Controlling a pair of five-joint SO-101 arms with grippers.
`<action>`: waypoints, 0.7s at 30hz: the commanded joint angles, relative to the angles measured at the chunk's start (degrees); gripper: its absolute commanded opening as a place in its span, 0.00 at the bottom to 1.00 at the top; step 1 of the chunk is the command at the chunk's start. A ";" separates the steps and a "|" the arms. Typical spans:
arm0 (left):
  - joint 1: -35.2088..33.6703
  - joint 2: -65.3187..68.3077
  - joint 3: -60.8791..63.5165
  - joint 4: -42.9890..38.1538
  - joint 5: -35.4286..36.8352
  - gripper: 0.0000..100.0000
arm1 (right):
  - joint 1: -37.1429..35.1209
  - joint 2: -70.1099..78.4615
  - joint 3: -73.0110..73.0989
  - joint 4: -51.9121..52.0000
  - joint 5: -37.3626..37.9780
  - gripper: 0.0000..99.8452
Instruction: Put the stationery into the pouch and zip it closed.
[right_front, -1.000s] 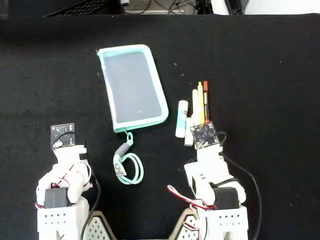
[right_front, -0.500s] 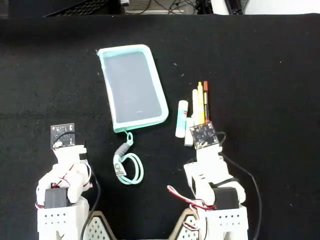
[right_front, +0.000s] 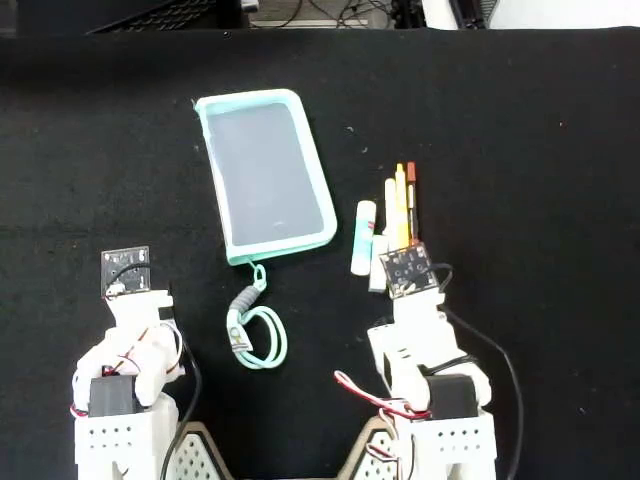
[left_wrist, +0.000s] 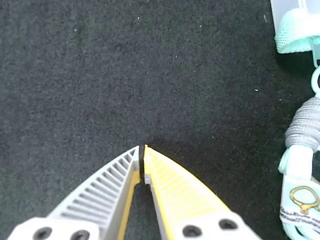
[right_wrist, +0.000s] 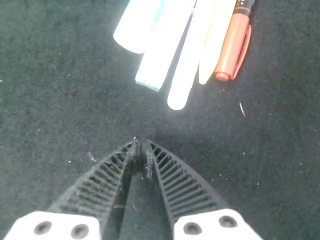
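A mint-edged pouch (right_front: 268, 177) with a clear grey face lies flat at the table's centre left, its coiled strap and wrist loop (right_front: 254, 330) trailing toward me. The stationery (right_front: 388, 225) lies bunched to its right: a white-and-teal stick, a white eraser, pale pens and an orange pen (right_wrist: 236, 46). My right gripper (right_wrist: 140, 146) is shut and empty just short of the pens' near ends (right_wrist: 177, 100). My left gripper (left_wrist: 141, 148) is shut on nothing over bare cloth, left of the strap (left_wrist: 302, 165) and pouch corner (left_wrist: 295, 25).
Black cloth (right_front: 520, 160) covers the whole table. Both arm bases (right_front: 125, 400) sit at the near edge. Cables and equipment lie beyond the far edge (right_front: 330, 12).
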 joint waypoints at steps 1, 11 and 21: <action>-0.13 0.00 0.92 0.09 0.18 0.03 | -0.44 -3.65 -0.13 0.26 -0.44 0.01; -0.04 0.00 0.92 0.09 0.18 0.03 | -0.53 -3.91 -0.13 -4.48 -0.09 0.02; -0.04 0.00 0.92 0.09 0.18 0.03 | -23.38 -3.38 -1.10 -20.84 -0.44 0.19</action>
